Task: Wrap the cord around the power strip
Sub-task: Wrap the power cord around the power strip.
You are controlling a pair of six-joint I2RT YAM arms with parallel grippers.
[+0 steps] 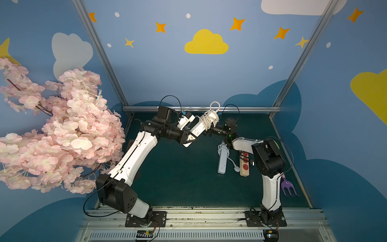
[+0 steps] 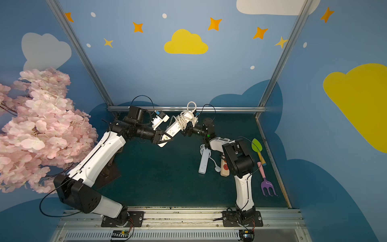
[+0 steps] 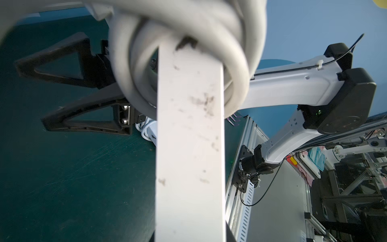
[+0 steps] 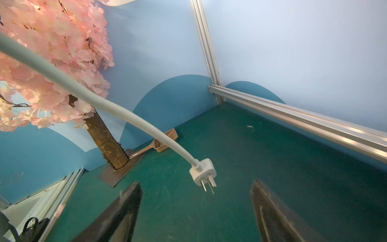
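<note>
The strip, white and scuffed, fills the left wrist view, with the cord coiled several times around it near its upper end. In both top views it hangs in the air, tilted, just in front of the middle of the back rail. The left gripper clamps its lower end, jaws closed on it. One loose loop of cord stands up from the strip's upper end and crosses the rail. The right gripper is also just in front of the rail, beside the coils, jaws spread wide and gripping nothing. The plug dangles free on the cord's last stretch, ahead of the open fingers and touching neither, above the green mat. Well forward of the rail, a blue strip and a beige strip lie side by side on the mat under the right arm. A purple fork lies farther forward.
</note>
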